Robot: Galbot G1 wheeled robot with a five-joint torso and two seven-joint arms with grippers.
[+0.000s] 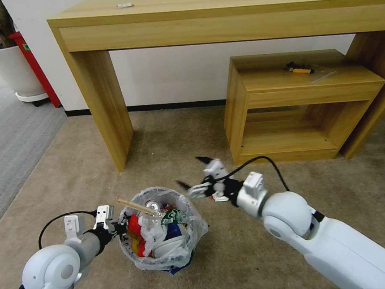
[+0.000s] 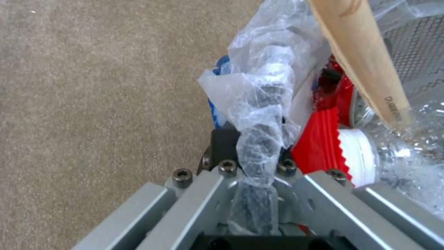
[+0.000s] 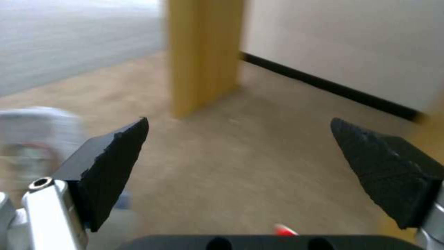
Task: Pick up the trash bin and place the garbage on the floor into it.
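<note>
Room: beige carpet runs to a white wall, with a strip of grey flooring along its left edge.
Furniture: one long wooden console table against the wall; one low wooden shelf unit under its right end.
Head view, bin: one trash bin, lined with a crinkly white plastic bag, sits on the carpet near the front edge of the view, between the two arms.
Head view, contents: the garbage fills the bin to its rim: one wooden stick poking out over the left rim, one can top, red and blue-white wrappers, a white-and-blue tub or cup. No writing can be read there.
Head view, left gripper: at the bin's left rim, clamped on it.
Head view, right gripper: above the carpet just right of the bin, fingers spread wide, holding nothing.
Other things: one small black-and-yellow tool on top of the shelf unit; one small pale scrap on the console top; one white planter pot and one red box at the far left.
Left wrist view: bin bag and rim pinched between the two fingers; one red wrapper, stick with small unreadable print, clear bottle.
Right wrist view: two black fingertips far apart, carpet between them with a red-and-white piece of garbage at the bottom edge; one table leg ahead.
</note>
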